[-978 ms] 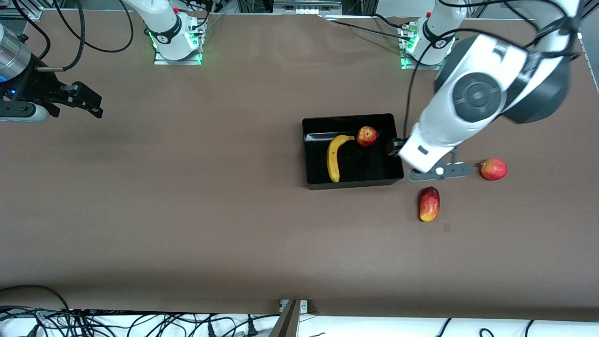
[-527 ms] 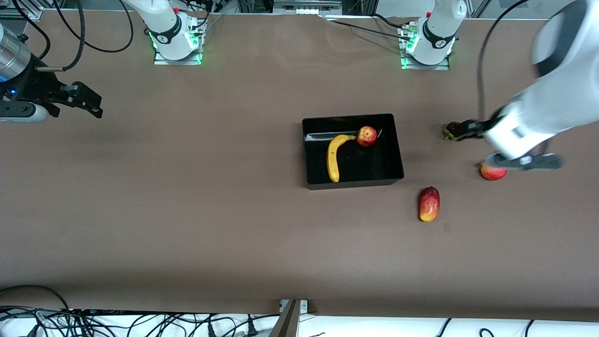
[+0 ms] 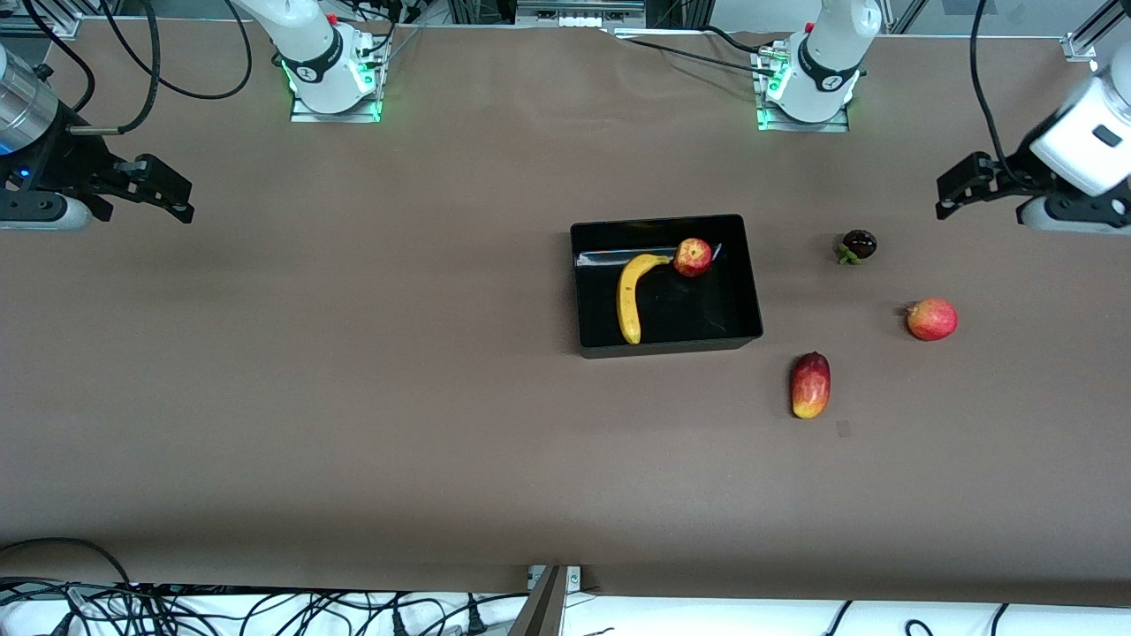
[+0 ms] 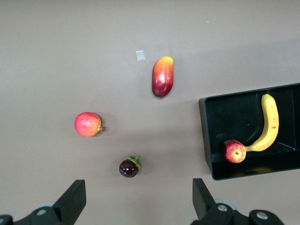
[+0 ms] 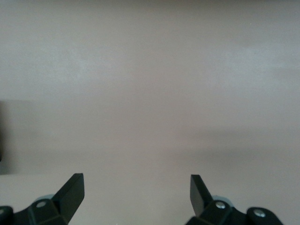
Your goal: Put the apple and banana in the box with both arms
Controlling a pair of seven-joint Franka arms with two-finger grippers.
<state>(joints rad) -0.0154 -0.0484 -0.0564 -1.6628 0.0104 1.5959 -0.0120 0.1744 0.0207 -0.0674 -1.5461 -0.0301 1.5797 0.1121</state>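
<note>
Fruit: we see apple and banana inside the box.
Left claw: wide open, empty, nearer the box.
Right claw: wide open, empty, waiting.

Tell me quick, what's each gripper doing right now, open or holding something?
Left gripper: open, empty, over bare table at the left arm's end.
Right gripper: open, empty, over bare table at the right arm's end.
</note>
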